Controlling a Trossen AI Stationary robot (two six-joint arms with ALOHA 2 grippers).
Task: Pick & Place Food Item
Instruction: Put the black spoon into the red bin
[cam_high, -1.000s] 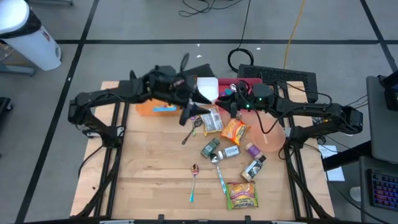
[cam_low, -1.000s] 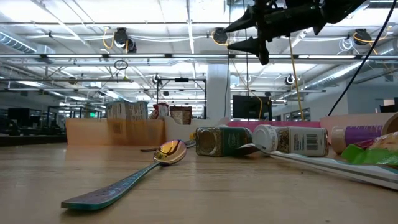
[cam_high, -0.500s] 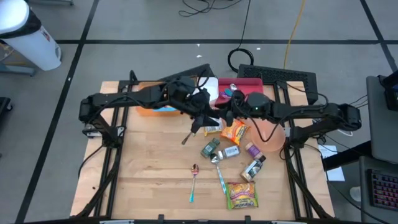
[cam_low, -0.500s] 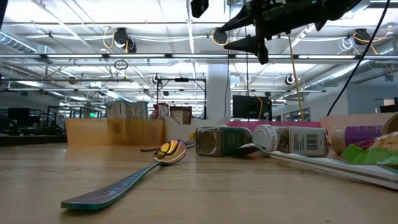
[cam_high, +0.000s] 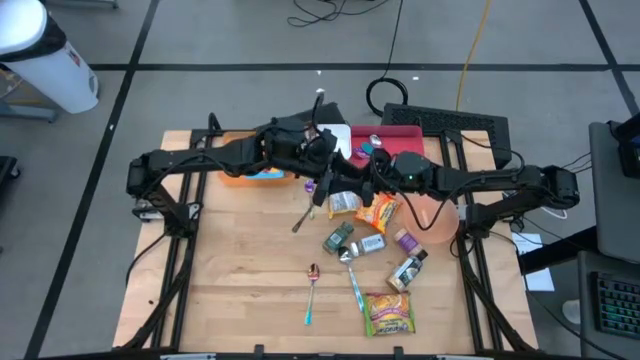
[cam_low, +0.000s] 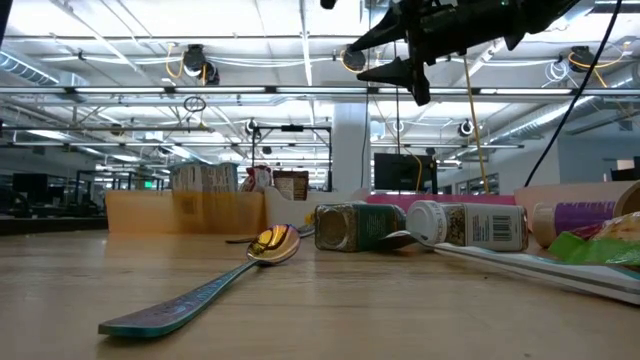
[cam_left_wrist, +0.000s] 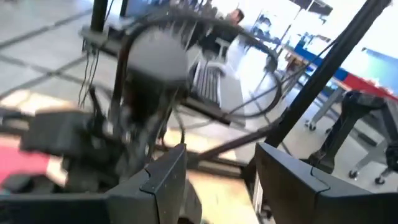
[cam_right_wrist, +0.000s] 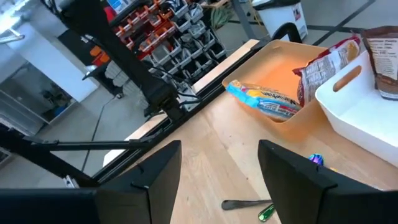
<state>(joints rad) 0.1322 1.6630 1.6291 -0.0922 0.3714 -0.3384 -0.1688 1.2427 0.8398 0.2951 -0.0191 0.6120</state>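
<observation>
Food packets lie flat on the wooden table: an orange one (cam_high: 377, 210), a silver-yellow one (cam_high: 343, 201) and a green one (cam_high: 388, 312). Both grippers hang high above them near the table's middle, pointing level toward each other. My left gripper (cam_high: 325, 188) (cam_left_wrist: 221, 180) is open and empty, facing the right arm. My right gripper (cam_high: 352, 185) (cam_right_wrist: 217, 180) (cam_low: 362, 62) is open and empty too, facing the orange bin (cam_right_wrist: 280, 81), which holds packets.
A white bin (cam_high: 330, 140) and a red bin (cam_high: 366, 134) stand at the far edge beside the orange bin (cam_high: 245, 175). A pink bowl (cam_high: 437, 216) sits at the right. Small bottles (cam_high: 340, 238) (cam_high: 408, 268) and spoons (cam_high: 312, 290) (cam_low: 200, 290) lie mid-table.
My left gripper has gone toward the table's right side and a little down, rolling about its own axis, and now stands close to the right gripper. My right gripper has swung a little toward the table's left. Both stay open, and nothing on the table has moved.
</observation>
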